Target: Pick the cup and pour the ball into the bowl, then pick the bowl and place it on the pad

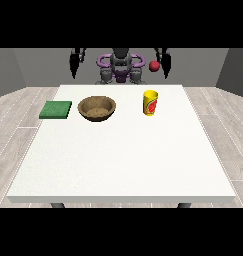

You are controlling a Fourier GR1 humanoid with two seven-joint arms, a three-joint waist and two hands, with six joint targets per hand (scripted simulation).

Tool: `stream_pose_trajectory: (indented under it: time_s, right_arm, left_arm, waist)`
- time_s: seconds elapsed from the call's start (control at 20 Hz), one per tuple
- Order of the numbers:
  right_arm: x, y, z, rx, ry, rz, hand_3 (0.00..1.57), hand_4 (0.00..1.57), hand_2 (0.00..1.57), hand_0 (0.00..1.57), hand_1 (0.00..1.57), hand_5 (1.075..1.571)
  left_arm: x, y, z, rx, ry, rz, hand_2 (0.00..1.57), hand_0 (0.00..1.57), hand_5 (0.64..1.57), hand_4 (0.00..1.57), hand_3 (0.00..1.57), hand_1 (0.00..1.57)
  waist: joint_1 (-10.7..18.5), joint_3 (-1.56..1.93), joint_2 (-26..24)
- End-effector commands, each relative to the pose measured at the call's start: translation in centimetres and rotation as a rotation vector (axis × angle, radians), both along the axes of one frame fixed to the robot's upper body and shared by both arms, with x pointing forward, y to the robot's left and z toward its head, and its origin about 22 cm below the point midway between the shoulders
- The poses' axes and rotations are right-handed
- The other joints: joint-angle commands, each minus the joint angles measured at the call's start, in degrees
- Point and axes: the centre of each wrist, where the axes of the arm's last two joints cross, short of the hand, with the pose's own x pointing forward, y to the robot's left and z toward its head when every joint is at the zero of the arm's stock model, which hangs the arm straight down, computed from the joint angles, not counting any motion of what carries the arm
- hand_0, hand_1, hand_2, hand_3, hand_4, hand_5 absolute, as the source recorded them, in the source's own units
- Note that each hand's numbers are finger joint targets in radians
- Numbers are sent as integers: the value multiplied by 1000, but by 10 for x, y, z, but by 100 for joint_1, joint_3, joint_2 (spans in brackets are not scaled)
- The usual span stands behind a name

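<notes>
A yellow cup (150,102) with a red mark stands upright on the white table (118,160), right of the middle at the back. A small red ball (154,65) is in the air above the cup, just beside the hand at the view's right (166,62). That hand hangs above the table's far edge with its fingers pointing straight down, and it holds the ball. A brown bowl (97,108) sits left of the cup. A flat green pad (56,109) lies left of the bowl. The hand at the view's left (73,62) hangs the same way, far from everything.
The robot's torso (120,67) stands behind the table's far edge. The table's edges lie close to the pad on the left. Grey wooden floor surrounds the table.
</notes>
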Motion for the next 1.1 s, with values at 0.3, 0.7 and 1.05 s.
stream_pose_trajectory:
  time_s: [0.3,0.7,1.05]
  right_arm:
    - [-42,-21,-25,163,51,-87,0,0,0,0,0,1568]
    - [-35,-28,8,158,-75,-50,0,0,0,0,0,1566]
    - [22,-7,24,133,-248,-9,0,0,0,0,0,1563]
  left_arm:
    - [-27,-15,6,-207,-17,-21,0,0,1524,0,0,0]
    - [-44,-21,39,-160,-137,-78,0,0,1490,0,0,0]
    - [14,-20,74,-85,-325,-119,0,0,1376,0,0,0]
  waist:
    - [81,14,-1668]
    - [140,1,-942]
    - [251,3,477]
